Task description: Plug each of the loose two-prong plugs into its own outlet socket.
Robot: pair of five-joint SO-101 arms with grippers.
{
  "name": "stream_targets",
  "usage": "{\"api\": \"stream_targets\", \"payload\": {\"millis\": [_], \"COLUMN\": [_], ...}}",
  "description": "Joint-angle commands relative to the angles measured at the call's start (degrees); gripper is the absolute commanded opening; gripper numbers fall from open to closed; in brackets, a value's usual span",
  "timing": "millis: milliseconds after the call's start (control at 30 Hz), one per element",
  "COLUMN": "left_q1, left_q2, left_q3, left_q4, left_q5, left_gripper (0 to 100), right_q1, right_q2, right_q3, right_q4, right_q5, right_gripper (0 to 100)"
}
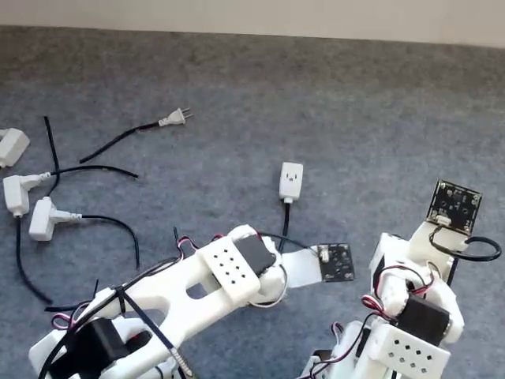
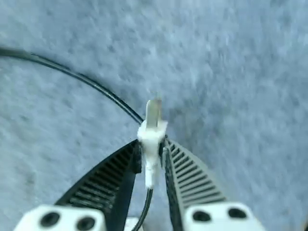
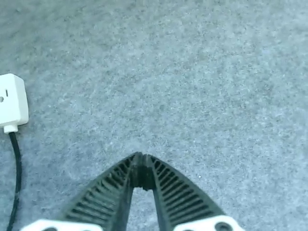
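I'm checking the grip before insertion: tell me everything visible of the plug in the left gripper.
The plug is small, white and plastic-looking, its pale prongs pointing away from the wrist. The left gripper is opening around its body, black ribbed fingers on both sides. A thin black cable leaves its rear between the fingers. Grey carpet lies beyond it; whether it touches is unclear.

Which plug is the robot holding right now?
The plug in the left pincer, prongs sticking out. The other loose plug lies untouched on the carpet.
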Motion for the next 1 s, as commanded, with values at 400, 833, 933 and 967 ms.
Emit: {"api": "stream_targets", "payload": {"millis": [400,833,933,967], "left_q1": [-36.00,-84.00,-92.09,-94.20], "left_q2": [-2.51,-1.98,-1.98,-1.98], "left_q3": [-17.01,-26.33,-22.55,-20.53], "left_q4": [8.00,18.64,12.66,9.67], "left_q5": [4.13,-10.55,-15.82,-17.58], "left_gripper": [18,18,18,18], "right_q1": [-10.59,-33.45,-41.01,-43.91], "right_q2": [-0.40,28.44,42.42,46.29], "right_q3": [2.59,-11.91,-22.81,-26.33], "right_q4": [0.22,3.12,7.69,9.45], "right_q5": [6.86,12.84,14.15,15.21], "right_gripper": [0.8,0.8,0.8,0.8]}}
